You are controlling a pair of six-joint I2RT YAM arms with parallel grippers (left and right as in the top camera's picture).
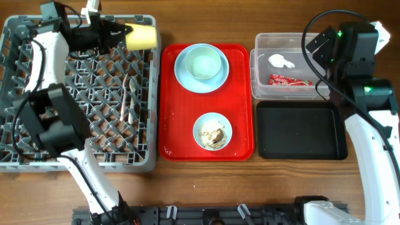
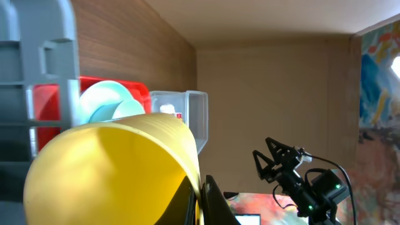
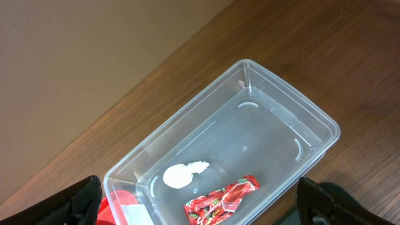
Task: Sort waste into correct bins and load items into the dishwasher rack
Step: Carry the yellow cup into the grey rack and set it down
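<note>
Yellow cup [image 1: 142, 35] could tip off the far right corner of the dishwasher rack [image 1: 119, 164] if you let go while it lies sideways above it. Your left gripper [image 1: 119, 31] is clamped on its rim, with the cup jutting right of the jaws. Your right gripper [image 3: 200, 200] hangs wide apart over the clear tub [image 3: 275, 131].

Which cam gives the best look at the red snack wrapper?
Right wrist: the red wrapper lies close and unobstructed on the clear tub floor, beside the tissue. Overhead shows it small, near the tub's front wall. Left wrist shows only the tub's corner; wrapper not identifiable.
</note>
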